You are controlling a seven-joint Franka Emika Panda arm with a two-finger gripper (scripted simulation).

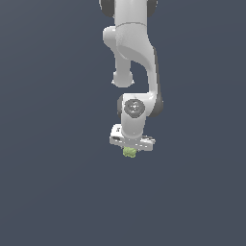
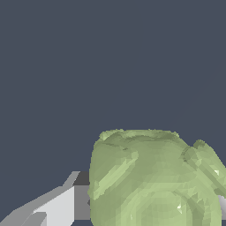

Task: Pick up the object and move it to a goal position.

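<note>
The object [image 1: 129,153] is a small light-green knobbly block sitting directly under the white hand of my arm in the exterior view. My gripper [image 1: 130,149] points straight down, and its fingers are hidden behind the hand and the block. In the wrist view the block [image 2: 154,176] is very close and fills the lower part of the picture. One grey-white finger [image 2: 57,207] presses against one side of it, and a sliver of the other finger [image 2: 223,206] shows at the opposite side. The gripper is shut on the block.
A plain dark blue-grey surface [image 1: 48,192] surrounds the arm in both views. No other objects, containers or edges are visible. No goal marker shows.
</note>
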